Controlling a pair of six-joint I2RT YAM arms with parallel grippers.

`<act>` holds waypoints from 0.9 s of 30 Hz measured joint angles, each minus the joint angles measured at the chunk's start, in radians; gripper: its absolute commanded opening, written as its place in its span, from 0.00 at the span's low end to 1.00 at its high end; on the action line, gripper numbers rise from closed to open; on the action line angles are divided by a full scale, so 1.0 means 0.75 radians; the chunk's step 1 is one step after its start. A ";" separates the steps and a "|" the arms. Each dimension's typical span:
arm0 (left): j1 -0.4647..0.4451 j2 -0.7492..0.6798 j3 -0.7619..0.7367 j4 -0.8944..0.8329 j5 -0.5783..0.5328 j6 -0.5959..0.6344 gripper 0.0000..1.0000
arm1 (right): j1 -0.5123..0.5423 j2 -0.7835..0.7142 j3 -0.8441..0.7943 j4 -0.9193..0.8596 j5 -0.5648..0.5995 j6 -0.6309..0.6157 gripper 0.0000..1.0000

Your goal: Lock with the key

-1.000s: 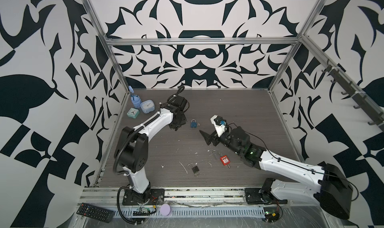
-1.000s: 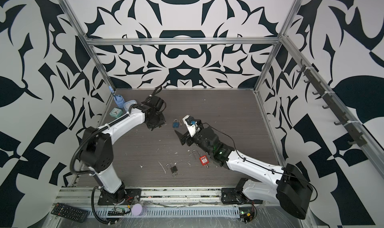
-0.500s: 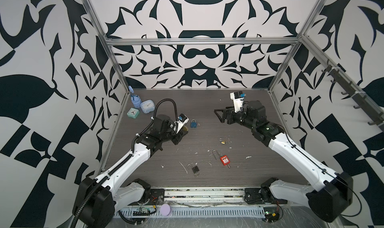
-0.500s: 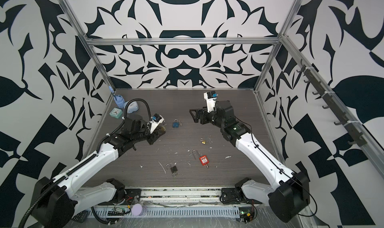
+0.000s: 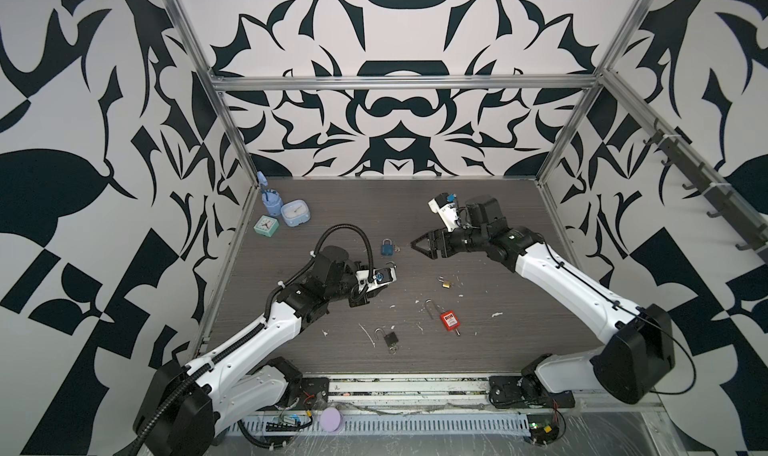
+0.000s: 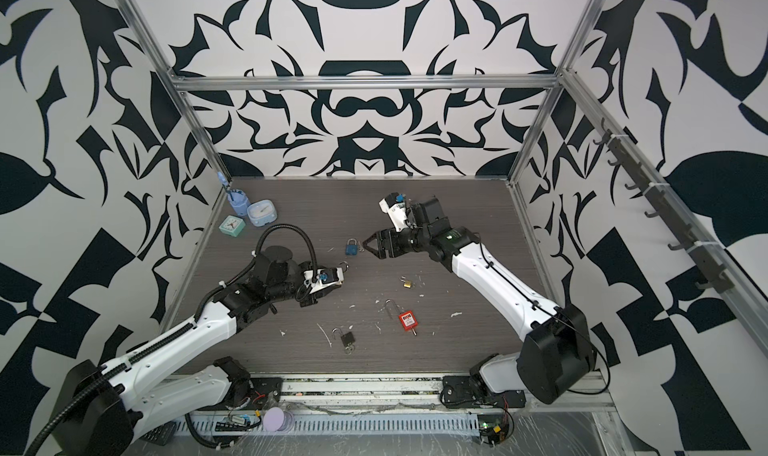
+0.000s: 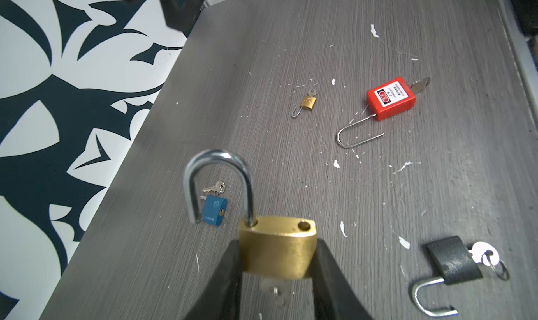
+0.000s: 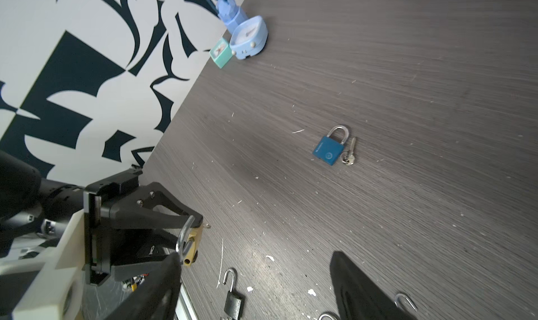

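Observation:
My left gripper (image 7: pixel 278 254) is shut on the body of a brass padlock (image 7: pixel 276 245). Its steel shackle (image 7: pixel 218 181) stands swung open, out of its hole. A blurred key (image 7: pixel 273 289) sticks out under the body, between the fingers. In both top views this gripper (image 5: pixel 384 267) (image 6: pixel 338 269) hangs over the table left of centre. My right gripper (image 5: pixel 419 246) (image 6: pixel 372 246) is open and holds nothing; it points at the left gripper from the right, a short gap away. The right wrist view shows the brass padlock (image 8: pixel 192 245) just off one right fingertip (image 8: pixel 163 280).
A blue padlock (image 5: pixel 387 247) (image 8: pixel 329 149) lies shut, a key beside it, just behind both grippers. On the table nearer the front lie a small brass padlock (image 5: pixel 446 283), a red padlock (image 5: pixel 450 321) and a black padlock (image 5: pixel 390 339), all with open shackles. Two small clocks (image 5: pixel 293 213) stand back left.
My right gripper has turned but moved only a little, its jaws a little narrower. The left gripper has kept its hold on the brass padlock.

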 measured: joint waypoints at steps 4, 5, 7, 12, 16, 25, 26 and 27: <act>-0.022 0.010 0.000 -0.004 -0.001 0.035 0.00 | 0.093 0.122 0.080 -0.028 -0.014 -0.054 0.82; -0.027 0.011 0.000 -0.004 -0.002 0.039 0.00 | 0.106 0.139 0.090 -0.033 -0.017 -0.063 0.82; -0.037 0.014 0.000 -0.004 -0.008 0.047 0.00 | 0.132 0.168 0.099 -0.047 -0.024 -0.084 0.81; -0.053 0.016 0.000 -0.008 -0.032 0.061 0.00 | 0.136 0.209 0.102 -0.082 -0.025 -0.111 0.77; -0.054 0.015 0.000 -0.010 -0.043 0.067 0.00 | 0.136 0.227 0.102 -0.106 -0.025 -0.126 0.75; -0.059 -0.020 0.000 -0.006 -0.091 0.067 0.00 | 0.145 0.227 0.102 -0.164 -0.020 -0.145 0.55; -0.059 -0.025 0.000 -0.004 -0.096 0.066 0.00 | 0.145 0.227 0.102 -0.170 -0.020 -0.152 0.53; -0.059 -0.032 0.000 0.000 -0.103 0.066 0.00 | 0.145 0.227 0.102 -0.181 -0.020 -0.150 0.51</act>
